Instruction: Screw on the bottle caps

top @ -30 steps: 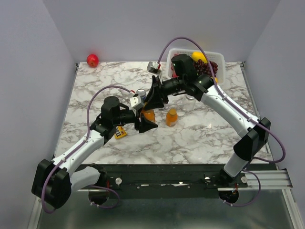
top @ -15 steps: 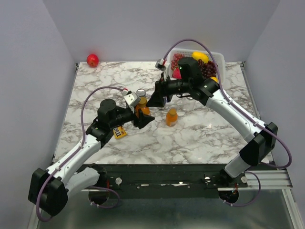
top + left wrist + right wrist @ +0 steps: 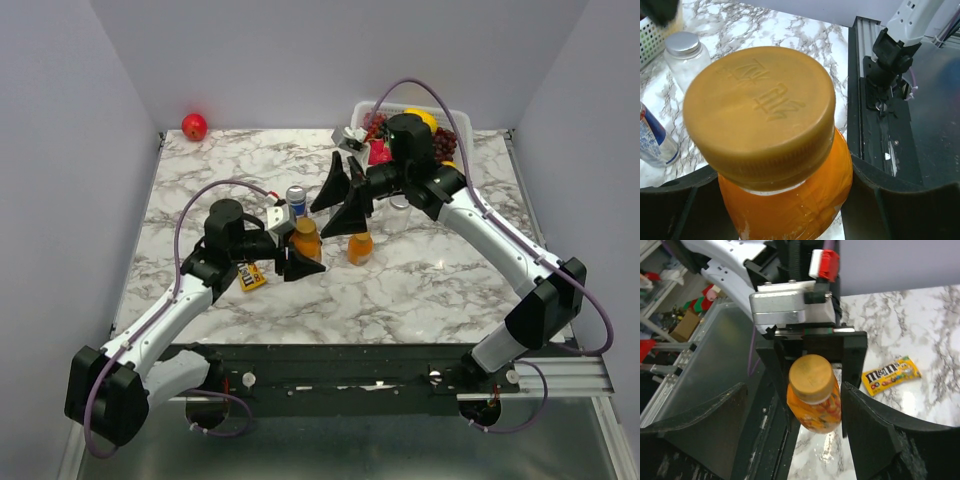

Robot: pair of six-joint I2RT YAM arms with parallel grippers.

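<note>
My left gripper [image 3: 298, 252] is shut on a stubby bottle [image 3: 306, 243] of orange liquid, its fingers [image 3: 890, 210] pressing the body from both sides. An orange-gold cap [image 3: 760, 110] sits on its neck. In the right wrist view that capped bottle [image 3: 814, 405] stands between the left arm's black fingers. My right gripper [image 3: 342, 203] hangs open just above and behind it, its jaws wide and apart from the cap [image 3: 811, 372]. A second capped orange bottle [image 3: 360, 246] stands alone to the right. A clear glass jar [image 3: 687, 62] carries a silver lid [image 3: 682, 43].
A blue-and-silver can [image 3: 296, 197] stands just behind the held bottle. A yellow candy pack [image 3: 252, 277] lies beside the left arm. A white basket [image 3: 458, 116] of fruit sits at the back right, and a red apple [image 3: 194, 126] at the back left corner.
My right gripper has opened, let go of the bottle's cap and drawn back up and to the right. The left gripper keeps its grip on the bottle and has shifted only slightly.
</note>
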